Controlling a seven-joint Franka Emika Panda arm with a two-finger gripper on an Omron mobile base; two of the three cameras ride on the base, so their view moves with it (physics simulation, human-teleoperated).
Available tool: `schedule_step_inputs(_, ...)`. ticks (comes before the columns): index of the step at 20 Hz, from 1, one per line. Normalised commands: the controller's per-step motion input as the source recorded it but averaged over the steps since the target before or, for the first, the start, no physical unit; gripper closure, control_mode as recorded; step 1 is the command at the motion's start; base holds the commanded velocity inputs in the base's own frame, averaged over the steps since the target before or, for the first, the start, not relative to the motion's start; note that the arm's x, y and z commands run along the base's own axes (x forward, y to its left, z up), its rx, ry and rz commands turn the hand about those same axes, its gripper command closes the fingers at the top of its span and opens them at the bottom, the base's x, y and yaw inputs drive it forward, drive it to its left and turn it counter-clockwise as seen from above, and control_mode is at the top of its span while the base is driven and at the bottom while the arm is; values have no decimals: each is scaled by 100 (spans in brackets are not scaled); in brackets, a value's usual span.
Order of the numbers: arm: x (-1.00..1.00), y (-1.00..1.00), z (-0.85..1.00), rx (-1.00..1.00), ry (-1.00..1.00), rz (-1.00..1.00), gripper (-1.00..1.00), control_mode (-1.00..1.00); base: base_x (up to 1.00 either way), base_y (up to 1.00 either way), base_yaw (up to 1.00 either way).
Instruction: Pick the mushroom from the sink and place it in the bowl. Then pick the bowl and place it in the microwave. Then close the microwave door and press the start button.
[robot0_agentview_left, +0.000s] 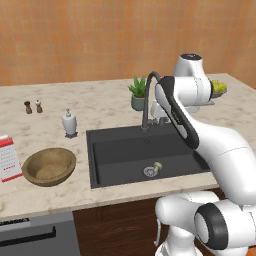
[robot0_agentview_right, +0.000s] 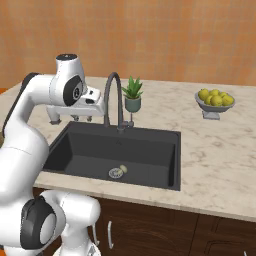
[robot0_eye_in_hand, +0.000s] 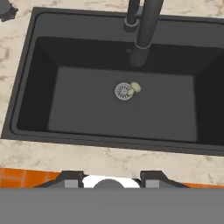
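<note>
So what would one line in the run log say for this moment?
stage: reach not begun | mushroom: in sink, beside drain | bowl: empty, on counter | claw: above sink, holds nothing

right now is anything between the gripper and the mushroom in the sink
Possibly the faucet: its dark arched neck hangs over the back of the sink, near the gripper held above the basin. The mushroom lies uncovered beside the drain, so a descent in front of the spout looks open.

I can't read any words or numbers; the little red calendar (robot0_agentview_left: 9, 159) (far left) is too blurry.
</note>
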Motion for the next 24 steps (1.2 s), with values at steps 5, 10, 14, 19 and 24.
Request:
schedule_step_inputs(5,-19,-1,0,0,-1,0,-100,-100,0,0,0)
schedule_step_inputs(10,-64,-20,0,2,-11,-1,-100,-100,0,0,0)
schedule_step_inputs(14,-37,-66,-1,16,-5,-6,-100,-100,0,0,0)
schedule_step_inputs(19,0,-78,-2,30,0,-7,-100,-100,0,0,0)
schedule_step_inputs(24,0,-55,-18,17,0,-38,-100,-100,0,0,0)
